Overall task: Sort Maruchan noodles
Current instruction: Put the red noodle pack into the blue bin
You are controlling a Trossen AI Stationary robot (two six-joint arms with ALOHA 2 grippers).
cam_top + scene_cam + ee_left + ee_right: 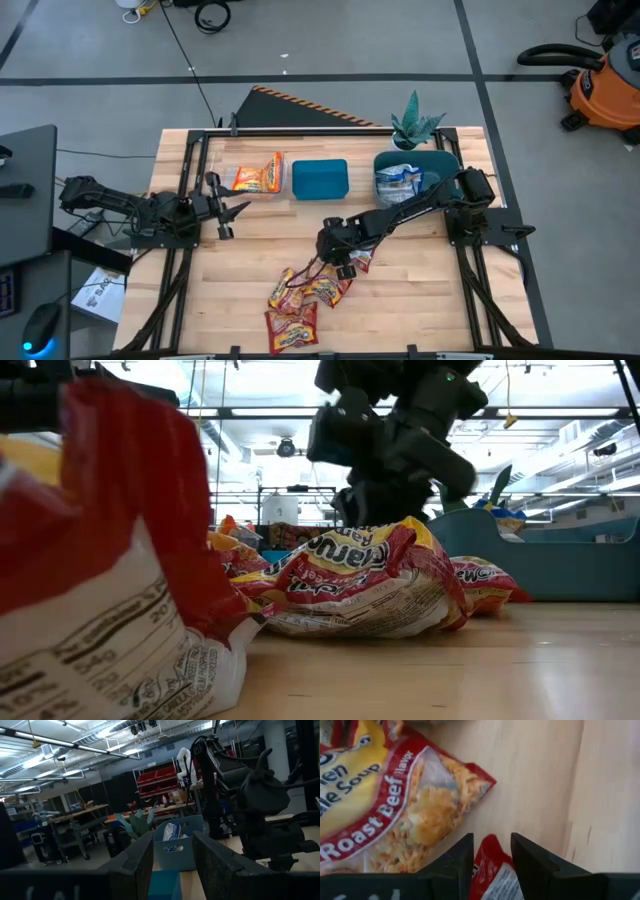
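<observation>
Several red-and-yellow Maruchan packets [300,298] lie flat in a loose pile on the wood table near its near edge; in the low view one packet [360,582] sits mid-table and another [100,600] is right at the camera. My right gripper [345,262] is low over the pile's far right end, open, pointing down, with one packet [362,262] beside it. A "Roast Beef" packet [395,805] lies just beyond its fingers. My left gripper [235,212] waits open over the table's left side, clear of everything. My right gripper [492,842] comes from above with the red corner [492,867] of a packet between its open fingers. I cannot tell whether the fingers touch it. That packet lies on the table.
Along the far edge stand a clear bin with orange packets [258,176], a teal bin [320,179] and a teal bin with blue-and-white packets [403,181]. A green plant [415,125] sits behind the last. Bare wood lies right of the pile.
</observation>
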